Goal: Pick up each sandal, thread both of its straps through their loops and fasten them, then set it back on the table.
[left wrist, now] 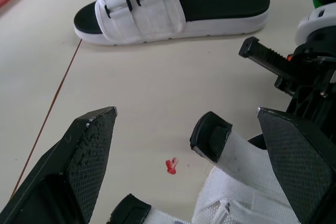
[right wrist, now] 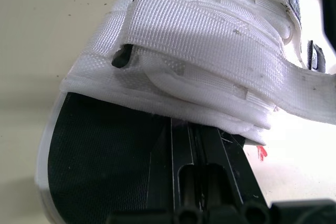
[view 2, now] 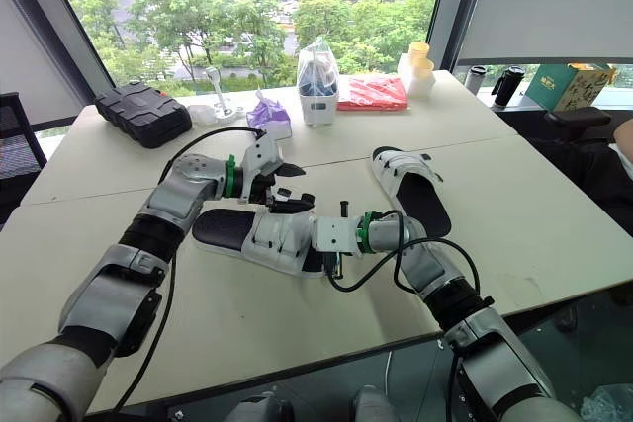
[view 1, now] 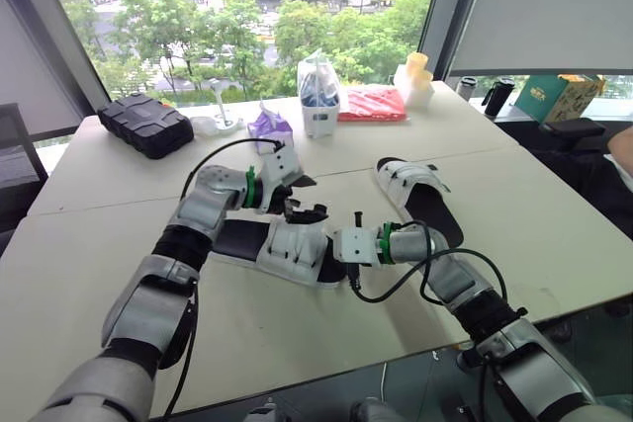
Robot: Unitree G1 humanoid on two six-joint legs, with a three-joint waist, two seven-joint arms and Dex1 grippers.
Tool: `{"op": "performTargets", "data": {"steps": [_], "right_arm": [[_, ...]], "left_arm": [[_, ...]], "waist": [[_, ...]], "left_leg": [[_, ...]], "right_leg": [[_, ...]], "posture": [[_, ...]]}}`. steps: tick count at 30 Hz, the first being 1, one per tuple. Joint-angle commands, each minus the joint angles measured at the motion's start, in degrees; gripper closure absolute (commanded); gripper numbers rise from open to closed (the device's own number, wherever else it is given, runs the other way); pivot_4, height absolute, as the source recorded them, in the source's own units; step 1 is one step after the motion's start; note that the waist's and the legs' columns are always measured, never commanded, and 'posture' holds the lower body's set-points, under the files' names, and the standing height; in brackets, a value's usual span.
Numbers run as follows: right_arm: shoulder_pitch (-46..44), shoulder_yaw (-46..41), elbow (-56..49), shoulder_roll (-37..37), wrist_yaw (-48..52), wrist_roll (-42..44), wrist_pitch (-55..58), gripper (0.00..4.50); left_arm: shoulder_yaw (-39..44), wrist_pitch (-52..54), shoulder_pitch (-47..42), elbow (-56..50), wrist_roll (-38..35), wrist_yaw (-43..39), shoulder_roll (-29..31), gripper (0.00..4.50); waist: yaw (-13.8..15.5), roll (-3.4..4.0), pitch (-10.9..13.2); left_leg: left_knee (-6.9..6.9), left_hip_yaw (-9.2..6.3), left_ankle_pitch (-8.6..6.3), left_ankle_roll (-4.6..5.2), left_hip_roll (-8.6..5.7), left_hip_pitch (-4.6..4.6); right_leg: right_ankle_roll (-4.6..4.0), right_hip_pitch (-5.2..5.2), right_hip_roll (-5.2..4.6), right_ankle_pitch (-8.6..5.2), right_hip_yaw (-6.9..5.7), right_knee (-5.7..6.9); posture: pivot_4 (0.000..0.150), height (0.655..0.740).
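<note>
The left gripper's (left wrist: 186, 116) two black fingers (left wrist: 84, 161) are held wide apart, and nothing is gripped by them. A white strap end (left wrist: 210, 136) with a black tip is seen standing up in the gap between them, touched by neither. The right gripper's (right wrist: 184, 145) fingers are pressed together and are tucked under the white upper of the near sandal (view 1: 287, 244), laid flat on its black footbed.

In the left eye view, the near sandal is found just below the centre of the frame, lying on the table (view 1: 554, 234) with its straps loose; it is flanked by both grippers, the left one just above it and the right one at its right side. The far sandal (view 1: 415, 195) is placed right of centre, apart from the grippers, with both straps laid across its upper.

Along the upper part of the frame a black case (view 1: 145, 124), a purple bag (view 1: 269, 127), a white container (view 1: 318, 96) and a red packet (view 1: 371, 103) are set out on the table. A small red mark (left wrist: 170, 166) is seen on the tabletop beside the strap end.
</note>
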Motion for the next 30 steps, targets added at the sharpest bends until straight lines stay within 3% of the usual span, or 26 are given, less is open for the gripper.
{"op": "performTargets", "data": {"steps": [1, 12, 22, 25, 30], "right_arm": [[1.5, 1.4, 1.6, -0.3, 0.5, -1.6, 1.1, 4.5], [1.7, 1.4, 1.2, -0.5, 0.5, -1.6, 1.2, 4.5], [1.5, 1.5, 1.5, -0.4, 0.3, -1.7, 1.2, 4.5], [1.3, 1.5, 1.5, -0.4, 0.2, -1.6, 1.2, 4.5], [0.9, 0.9, 0.7, -0.4, 0.2, -1.2, 1.8, 4.5]], "left_arm": [[0.1, -3.4, -1.7, 1.6, 1.6, 0.6, -0.3, 0.06], [-3.7, -17.7, -5.8, 14.1, 11.8, 8.5, -3.7, 0.06], [-7.4, -19.7, -10.8, 25.1, 19.4, 11.3, -4.0, 0.06], [-5.4, -19.7, -11.6, 25.6, 18.0, 11.0, -3.7, 0.06], [5.4, -14.4, -15.1, 24.7, 7.3, 7.1, -2.7, 0.06]], "waist": [[0.0, 0.0, 0.0], [0.1, 0.0, 0.0], [0.0, -0.01, 0.0], [0.0, -0.01, 0.0], [-0.1, -0.04, 0.0]], "left_leg": [[0.0, 0.0, 0.0, 0.0, 0.0, 0.0], [0.05, 0.01, 0.0, 0.0, 0.0, 0.0], [0.03, 0.01, 0.0, 0.01, -0.01, 0.0], [0.03, 0.0, 0.0, 0.01, 0.0, 0.0], [0.04, 0.0, 0.0, 0.01, 0.0, -0.02]], "right_leg": [[0.0, 0.0, 0.0, 0.0, 0.0, 0.0], [0.01, 0.03, 0.0, 0.01, -0.01, 0.01], [0.09, 0.03, 0.02, 0.03, -0.05, 0.03], [0.1, 0.03, 0.02, 0.03, -0.06, 0.04], [0.1, -0.03, 0.02, 0.03, -0.06, 0.09]], "posture": [[0.15, 0.74], [0.15, 0.74], [0.15, 0.74], [0.15, 0.74], [0.15, 0.74]]}}
